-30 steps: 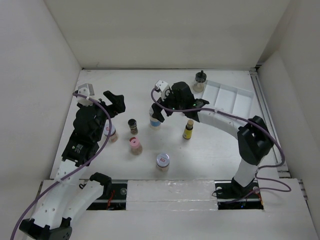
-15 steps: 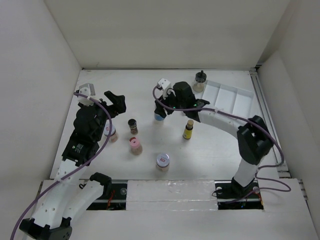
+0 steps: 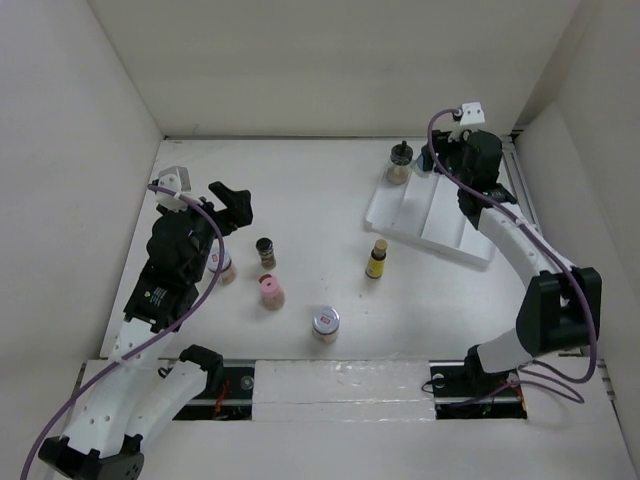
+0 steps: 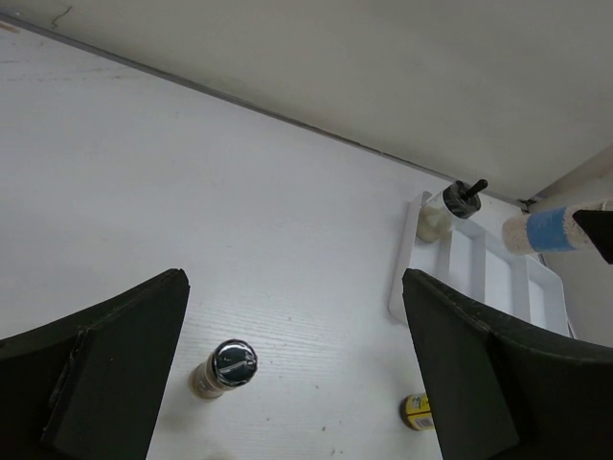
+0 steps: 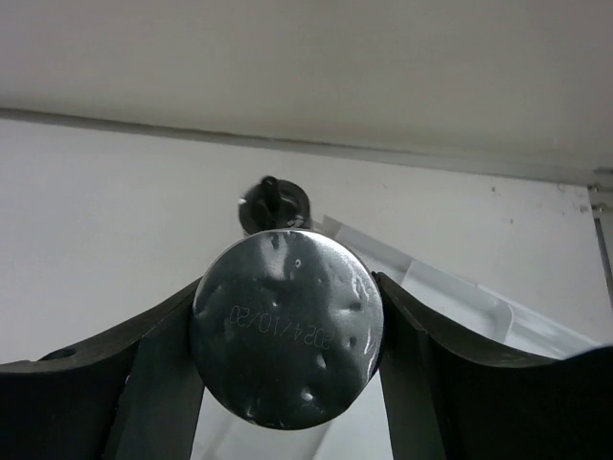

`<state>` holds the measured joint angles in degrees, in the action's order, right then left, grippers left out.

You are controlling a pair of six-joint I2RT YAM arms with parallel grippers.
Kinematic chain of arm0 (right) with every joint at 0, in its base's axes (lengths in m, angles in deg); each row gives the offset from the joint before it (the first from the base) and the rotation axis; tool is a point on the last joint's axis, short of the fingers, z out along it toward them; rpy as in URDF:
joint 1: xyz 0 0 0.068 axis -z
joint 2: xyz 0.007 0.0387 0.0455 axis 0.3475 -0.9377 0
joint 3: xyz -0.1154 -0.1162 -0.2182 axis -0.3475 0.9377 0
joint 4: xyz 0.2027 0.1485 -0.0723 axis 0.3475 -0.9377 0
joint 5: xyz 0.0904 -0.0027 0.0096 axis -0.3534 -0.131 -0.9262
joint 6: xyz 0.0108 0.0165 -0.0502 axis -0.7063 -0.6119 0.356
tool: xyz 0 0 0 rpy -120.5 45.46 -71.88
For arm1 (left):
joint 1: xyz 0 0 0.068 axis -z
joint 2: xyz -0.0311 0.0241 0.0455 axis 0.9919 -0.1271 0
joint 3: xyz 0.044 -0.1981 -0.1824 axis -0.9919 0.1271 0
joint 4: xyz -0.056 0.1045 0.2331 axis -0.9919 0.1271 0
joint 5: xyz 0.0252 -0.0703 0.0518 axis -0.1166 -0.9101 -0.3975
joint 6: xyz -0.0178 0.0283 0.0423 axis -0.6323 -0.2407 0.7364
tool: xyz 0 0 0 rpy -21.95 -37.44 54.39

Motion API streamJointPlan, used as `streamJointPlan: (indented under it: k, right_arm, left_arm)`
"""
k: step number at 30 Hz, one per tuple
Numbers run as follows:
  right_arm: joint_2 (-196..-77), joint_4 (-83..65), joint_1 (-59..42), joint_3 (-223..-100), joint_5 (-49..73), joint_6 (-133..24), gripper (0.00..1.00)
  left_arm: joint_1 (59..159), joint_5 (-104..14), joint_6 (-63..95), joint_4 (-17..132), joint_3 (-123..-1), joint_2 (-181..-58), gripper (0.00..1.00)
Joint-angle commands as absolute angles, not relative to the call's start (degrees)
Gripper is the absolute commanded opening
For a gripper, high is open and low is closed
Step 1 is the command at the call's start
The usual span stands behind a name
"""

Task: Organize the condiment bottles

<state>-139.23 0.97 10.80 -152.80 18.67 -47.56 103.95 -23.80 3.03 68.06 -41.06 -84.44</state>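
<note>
Seven condiment containers, one tray: the right gripper [image 5: 287,287] is clamped on the silver-lidded jar [image 5: 287,335], holding it in the air over the far right corner of the desk [image 3: 300,175]. The jar's round lid is dimpled metal with a stamped code; the left wrist view shows a blue band on its pale body.

Five of the other six stand upright on the white, faintly grained desk. The black-capped bottle [image 3: 399,163], pale with a knobbed top, is at the far left corner of the single white divided tray [image 3: 455,215], inside it. The slim yellow bottle [image 3: 376,259] stands mid-desk, just near of the tray. Toward the left edge are the small dark jar [image 3: 265,251] and the pink-lidded jar [image 3: 270,291].

Two jars have red-marked lids: one red-marked jar [image 3: 325,322] is near the front edge, the other red-marked jar [image 3: 222,266] is partly hidden by the left arm.

The left gripper [image 3: 232,203] hangs empty, fingers wide apart.
</note>
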Motion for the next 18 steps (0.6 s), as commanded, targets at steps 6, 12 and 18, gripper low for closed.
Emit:
streamJointPlan:
  k: [6,12,18]
  right_arm:
    - [-153.38,5.08,17.34,-162.54,11.63,-48.87,0.42]
    - [-160.76,5.08,18.67,-167.64,11.08,-48.87,0.42]
    - [-165.51,4.46,18.67,-170.54,12.13,-48.87,0.49]
  left_arm:
    - [103.70,-24.67,3.37,65.13,-41.71,-84.39,0.90]
    - [103.70,-24.67,3.37,65.13,-41.71,-84.39,0.90]
    - [103.70,-24.67,3.37,65.13,-41.71,-84.39,0.90]
